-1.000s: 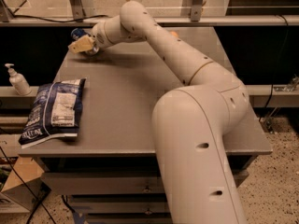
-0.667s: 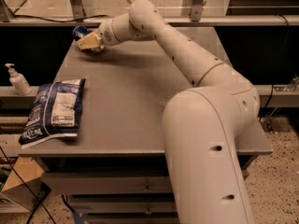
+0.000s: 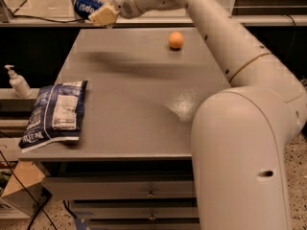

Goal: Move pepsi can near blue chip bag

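Note:
The pepsi can [image 3: 86, 6] is a small blue can with white marks, held on its side in the air above the table's far left corner. My gripper [image 3: 101, 16] is shut on the pepsi can, with a tan finger [image 3: 105, 16] against its right side. The blue chip bag [image 3: 55, 113] lies flat at the table's front left edge, dark blue with white label panels, well in front of the can. My white arm reaches in from the right.
An orange ball [image 3: 176, 40] sits on the grey table [image 3: 139, 104] at the far middle. A white pump bottle [image 3: 18, 82] stands on a shelf left of the table. Drawers are below the table front.
The gripper has lifted the can off the table's far left corner and it now hangs in the air. The orange ball, hidden before by the arm, now shows.

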